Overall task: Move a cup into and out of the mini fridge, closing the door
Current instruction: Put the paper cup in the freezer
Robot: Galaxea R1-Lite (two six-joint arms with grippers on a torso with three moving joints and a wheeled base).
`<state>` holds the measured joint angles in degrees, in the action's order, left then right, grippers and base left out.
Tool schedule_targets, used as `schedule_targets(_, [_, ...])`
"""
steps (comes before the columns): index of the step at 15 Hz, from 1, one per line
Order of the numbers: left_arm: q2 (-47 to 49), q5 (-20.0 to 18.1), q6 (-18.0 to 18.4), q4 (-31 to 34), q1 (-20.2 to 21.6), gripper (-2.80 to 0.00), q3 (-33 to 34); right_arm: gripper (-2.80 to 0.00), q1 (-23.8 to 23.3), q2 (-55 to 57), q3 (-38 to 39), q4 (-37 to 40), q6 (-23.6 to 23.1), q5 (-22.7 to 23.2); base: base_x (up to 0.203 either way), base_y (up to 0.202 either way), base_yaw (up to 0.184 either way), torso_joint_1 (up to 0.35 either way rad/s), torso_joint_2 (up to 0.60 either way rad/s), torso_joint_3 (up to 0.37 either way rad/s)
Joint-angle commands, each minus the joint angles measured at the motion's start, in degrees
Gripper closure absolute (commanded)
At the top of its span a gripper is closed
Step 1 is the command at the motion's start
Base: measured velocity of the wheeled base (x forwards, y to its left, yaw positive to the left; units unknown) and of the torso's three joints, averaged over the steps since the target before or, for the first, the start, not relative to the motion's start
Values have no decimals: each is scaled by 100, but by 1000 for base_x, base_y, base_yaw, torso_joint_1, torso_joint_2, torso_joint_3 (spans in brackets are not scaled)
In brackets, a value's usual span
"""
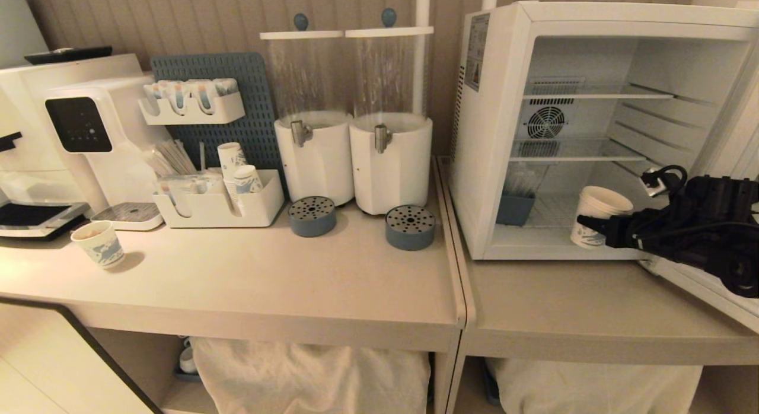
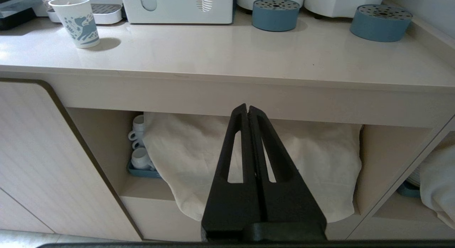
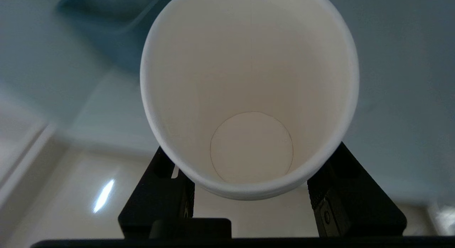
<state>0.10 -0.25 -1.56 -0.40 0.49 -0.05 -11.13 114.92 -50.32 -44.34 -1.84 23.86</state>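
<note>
Your right gripper (image 1: 584,227) has its fingers clamped on the cup (image 1: 598,223), holding it upright at the mouth of the mini fridge (image 1: 504,94), low over its floor, probably so it clears the wire shelves. The door (image 1: 705,286) hangs open at the right. Your left gripper (image 2: 247,111) is parked below the surface (image 2: 227,59), fingers closed on nothing.

The head view looks forward and down from above the table (image 1: 332,283), taking in the mini fridge (image 1: 492,135) on the right. The left wrist view sits low, facing the table's front edge, and shares the blue-patterned cup (image 2: 76,22) and blue drip trays (image 2: 275,14) with the head view. The right wrist view looks closely down into the cup (image 3: 250,98).
</note>
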Motion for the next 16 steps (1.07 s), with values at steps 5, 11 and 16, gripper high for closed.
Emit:
schedule_targets(5, [4,16,-2,-4,4,0,5,0,320,880,-1,-1126,-31,-1117,0,0,0,0,0,0])
schedule_targets(11, [3,16,-2,-4,4,0,5,0,418,1659,-377,-1581,-202,-1812,0,0,0,0,0,0])
schedule_targets(16, [8,16,-2,-4,4,0,2,0,494,2077,-933,-1273,-224,-2088,0,0,0,0,0,0])
